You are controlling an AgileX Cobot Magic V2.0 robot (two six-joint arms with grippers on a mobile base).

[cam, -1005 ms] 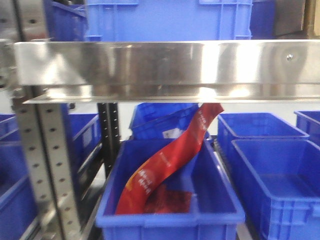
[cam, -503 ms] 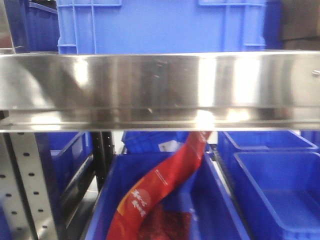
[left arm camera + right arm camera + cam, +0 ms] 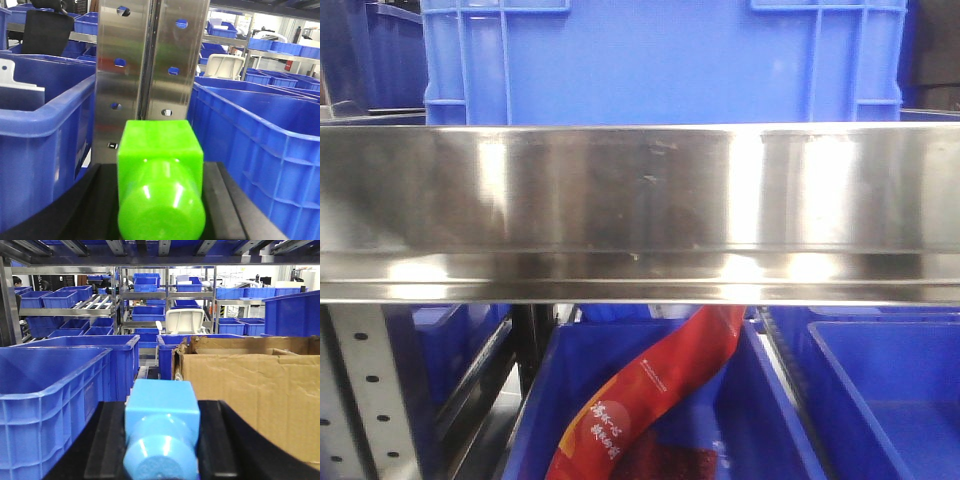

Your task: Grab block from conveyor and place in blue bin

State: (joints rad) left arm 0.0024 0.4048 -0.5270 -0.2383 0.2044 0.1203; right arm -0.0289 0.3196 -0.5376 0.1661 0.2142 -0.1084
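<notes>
In the left wrist view my left gripper [image 3: 159, 164] is shut on a bright green block [image 3: 160, 150], held between its black fingers [image 3: 87, 200]. It faces a steel rack post [image 3: 150, 65] standing between two blue bins [image 3: 45, 125] [image 3: 260, 130]. The right wrist view has my right gripper [image 3: 162, 401] shut on a light blue block [image 3: 162, 412], with a blue bin [image 3: 55, 385] at its left. The conveyor is out of view. Neither gripper shows in the front view.
A wide steel shelf rail [image 3: 640, 210] crosses the front view, with a large blue bin [image 3: 660, 60] above it. Below, a blue bin [image 3: 770, 420] holds a red packet [image 3: 650, 400]. A cardboard box [image 3: 250, 390] stands right of the right gripper.
The front view has closed in on the rack. The steel rail now looks larger and sits lower in the frame, and the lower bins are partly cut off.
</notes>
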